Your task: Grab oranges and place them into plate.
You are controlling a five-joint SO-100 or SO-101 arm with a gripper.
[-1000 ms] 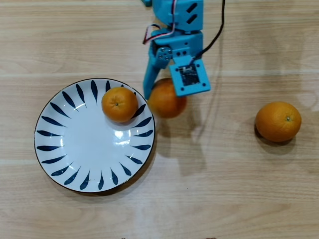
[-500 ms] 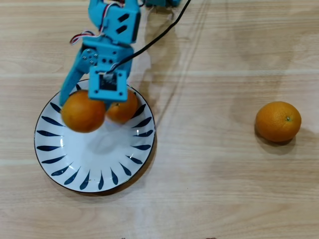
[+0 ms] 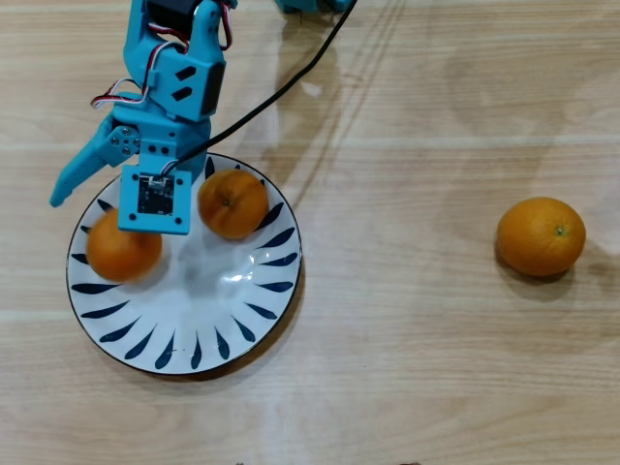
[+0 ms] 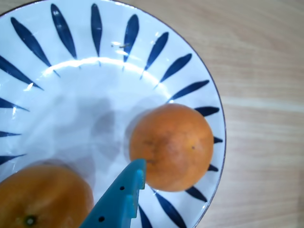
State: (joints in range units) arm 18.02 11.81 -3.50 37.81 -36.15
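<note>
Two oranges [image 3: 123,252] [image 3: 232,202] on plate [image 3: 194,334]; third orange [image 3: 541,236] alone on table [image 3: 407,368], not yet picked. End effector [image 3: 92,199] spread apart, empty, above plate.

The place looks like a home, likely a dining or kitchen table turned into a hobby robot bench. The table [image 3: 436,368] is pale wood-grain laminate with plank seams. On it sits a household plate [image 3: 247,320], white with blue leaf strokes, and real oranges [image 3: 541,236]. The small blue 3D-printed arm [image 3: 179,68] with a loose black cable [image 3: 291,82] suggests hobby use. No room or walls show.
</note>
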